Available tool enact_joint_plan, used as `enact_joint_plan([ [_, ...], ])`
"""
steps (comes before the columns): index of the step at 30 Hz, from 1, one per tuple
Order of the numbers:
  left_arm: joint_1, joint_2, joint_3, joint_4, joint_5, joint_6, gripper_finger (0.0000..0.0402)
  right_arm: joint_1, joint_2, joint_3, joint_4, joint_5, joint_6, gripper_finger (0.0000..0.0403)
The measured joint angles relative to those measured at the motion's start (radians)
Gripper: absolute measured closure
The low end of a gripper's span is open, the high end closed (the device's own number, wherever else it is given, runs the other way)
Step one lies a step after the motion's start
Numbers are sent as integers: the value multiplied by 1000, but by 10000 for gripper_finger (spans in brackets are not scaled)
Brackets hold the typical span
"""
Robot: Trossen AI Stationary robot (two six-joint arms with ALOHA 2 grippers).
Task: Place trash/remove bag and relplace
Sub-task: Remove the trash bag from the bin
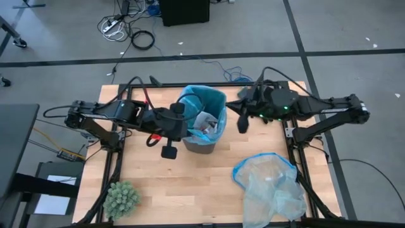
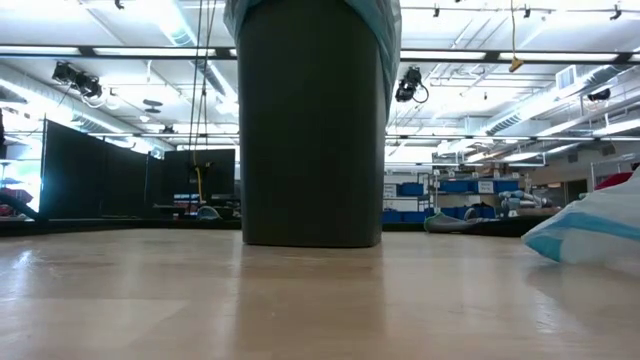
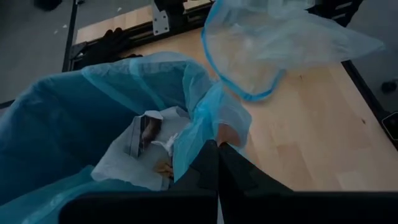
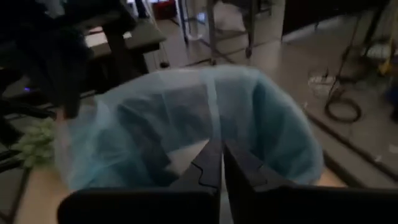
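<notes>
Left fingers [image 3: 217, 163] pinch bag [image 3: 74, 112] rim — trash [image 3: 146, 146] inside; right fingers [image 4: 216, 163] closed, empty.

In the low view the bin [image 2: 311, 130] is cut off at the top edge, so its inside and both grippers are out of sight. The pale bag [image 2: 592, 232] is clipped at the right edge. In the right wrist view the bag [image 4: 186, 124] is blurred, its contents indistinct.
</notes>
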Motion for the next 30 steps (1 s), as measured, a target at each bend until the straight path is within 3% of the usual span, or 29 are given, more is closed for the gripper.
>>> enact_joint_plan([
  [3,0,0,0,-1,0,2,401,-67,57,0,42,-3,-17,398],
  [7,0,0,21,-18,0,-14,401,-144,141,0,110,-143,30,402],
  [10,0,-1,46,-46,-16,-24,401,-140,195,0,142,-214,66,402],
  [19,0,-1,125,-143,-107,-18,401,-109,292,3,163,-218,99,403],
  [30,1,-1,189,-203,-198,42,401,-116,298,2,154,-239,106,403],
])
